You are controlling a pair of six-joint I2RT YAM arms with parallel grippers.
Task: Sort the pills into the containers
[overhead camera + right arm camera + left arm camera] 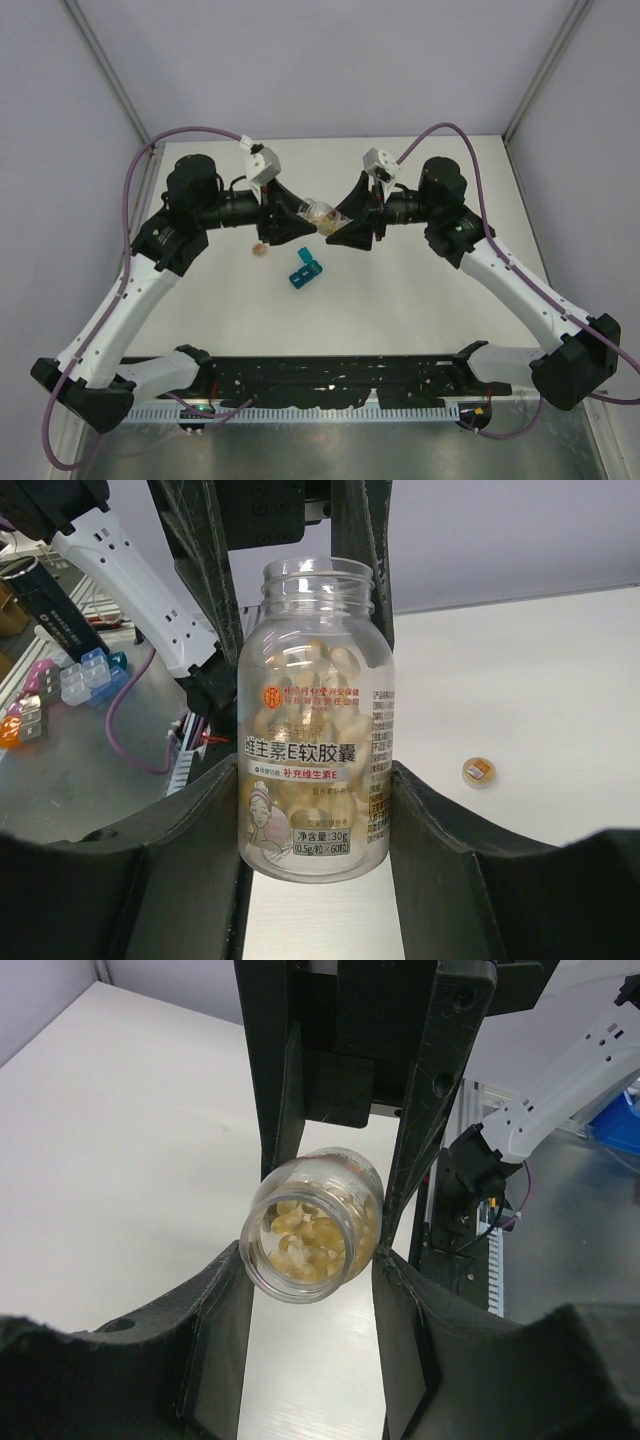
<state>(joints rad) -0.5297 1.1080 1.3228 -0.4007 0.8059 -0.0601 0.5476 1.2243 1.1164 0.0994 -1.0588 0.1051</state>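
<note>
We are clamping an open clear bottle (pixel 315 660) in mid-air between our left gripper (pixel 310 1260) and right gripper (pixel 315 772), both closed on it, yellow softgel pills (pixel 305 1245) sitting inside, teal pill organizer (pixel 305 267) lying on the table (pixel 430 290) nearby, tan cap (pixel 259 250) beside it.

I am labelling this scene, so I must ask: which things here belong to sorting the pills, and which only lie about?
For the job: pills, clear bottle holding them, teal container strip.
Lying about: tan cap on the table, coloured boxes off the table.
</note>
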